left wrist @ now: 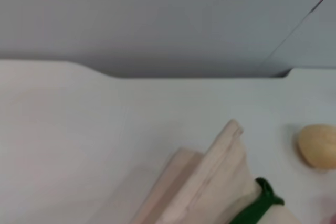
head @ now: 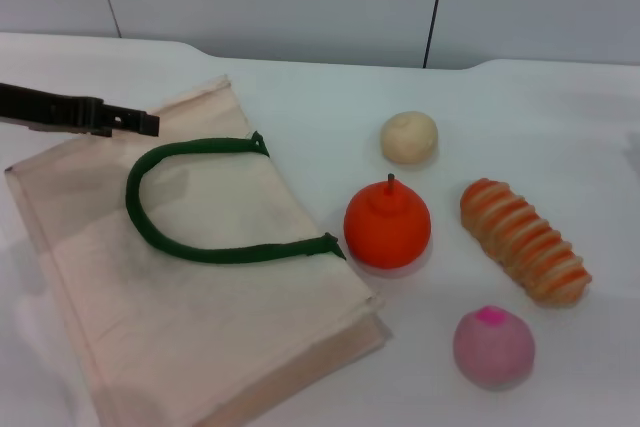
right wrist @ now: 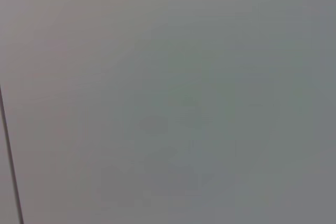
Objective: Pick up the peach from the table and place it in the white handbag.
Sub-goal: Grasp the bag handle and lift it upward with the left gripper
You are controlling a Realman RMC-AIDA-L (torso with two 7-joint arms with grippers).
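The peach, pale pink with a magenta spot on top, sits on the white table at the front right. The white handbag, a flat cream tote with dark green loop handles, lies at the left. My left gripper reaches in from the left edge and hangs over the bag's far corner, well away from the peach. The left wrist view shows the bag's far corner and a bit of green handle. My right gripper is out of view; its wrist view shows only a grey wall.
An orange round fruit with a stem stands right beside the bag. A small cream ball lies behind it and shows in the left wrist view. A striped orange bread roll lies at the right, behind the peach.
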